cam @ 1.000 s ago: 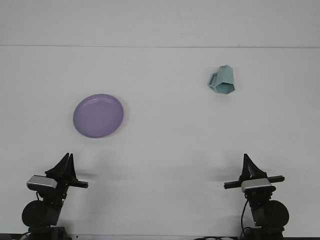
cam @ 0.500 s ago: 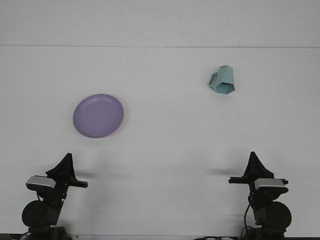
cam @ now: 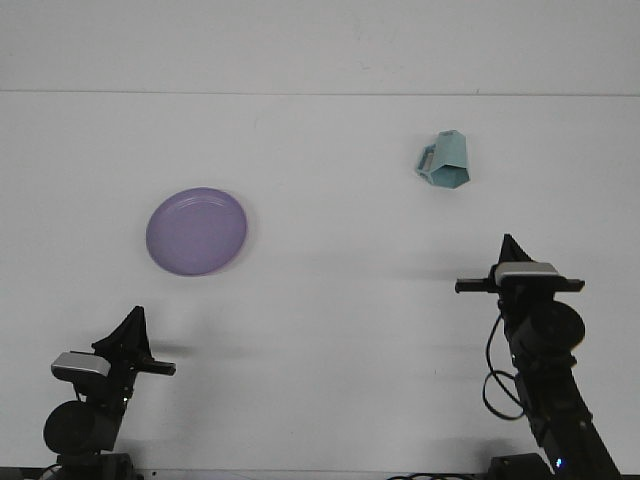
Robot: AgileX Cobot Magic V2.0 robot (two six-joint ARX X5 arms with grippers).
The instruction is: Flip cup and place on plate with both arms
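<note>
Arms stand at the near edge of a white table (cam: pixel 330 300), one at each corner. The left gripper (cam: pixel 135 315) sits low by its base, holding nothing; its dark fingers come to a single narrow point, so they look closed, though from this front view the gap is hard to judge. The right gripper (cam: pixel 508 245) rides higher and farther onto the table on a raised arm, cable looping beneath it, and is likewise empty. Its tip, too, reads as one thin wedge, so whether it is parted cannot be told for certain.

Farther out, left of centre, a purple plate (cam: pixel 197 231) lies flat and bare, just ahead of the left arm. Beyond it, toward the far right, a pale teal cup (cam: pixel 446 162) lies tipped on its side, well apart from the plate and touching neither gripper. Its handle sticks out to the left, and its long axis appears to run roughly away from the robot, angled slightly.

The cup lies ahead of the right gripper and a little to its left, clearly nearer that arm than the other. By that geometry, the first reach likely falls to the right arm, and the plate side to the left. Nothing has yet been flipped or placed.
</note>
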